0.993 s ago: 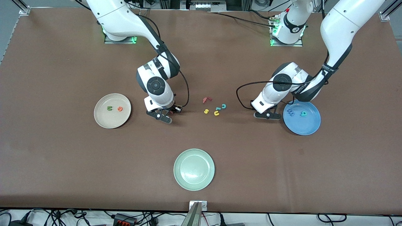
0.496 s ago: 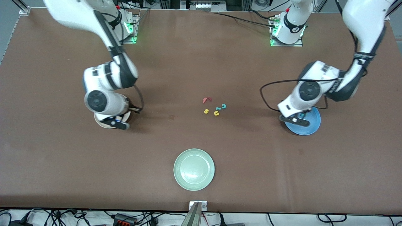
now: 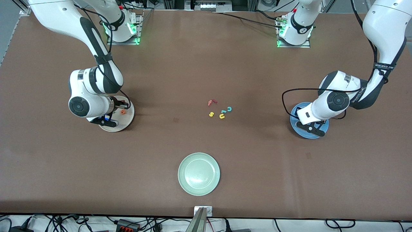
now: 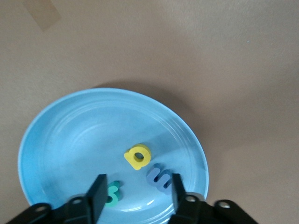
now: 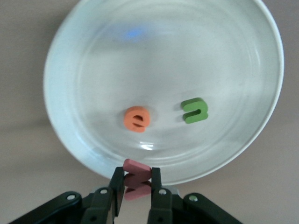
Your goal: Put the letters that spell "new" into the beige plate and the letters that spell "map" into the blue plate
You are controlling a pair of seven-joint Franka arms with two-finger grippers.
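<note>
Now | right gripper (image 5: 136, 193) pinches red w (image 5: 136, 185) over beige plate (image 5: 84, 154) rim | left gripper (image 4: 135, 198) parted, empty, over blue plate (image 4: 60, 140); a (image 4: 138, 156), m (image 4: 160, 178), p (image 4: 112, 193) in it | foam w looks light and squashy: pinch flat faces gently

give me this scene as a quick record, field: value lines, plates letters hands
beige plate: holds orange e and green n
blue plate: holds yellow p, dark blue m, teal a
right hand: over the beige plate's rim, shut on pinkish-red w
left hand: over the blue plate, open, holding nothing
leftover letters: small cluster mid-table, between the two plates
pale green plate: nearest the front camera
left to do: w not yet in the beige plate
</note>
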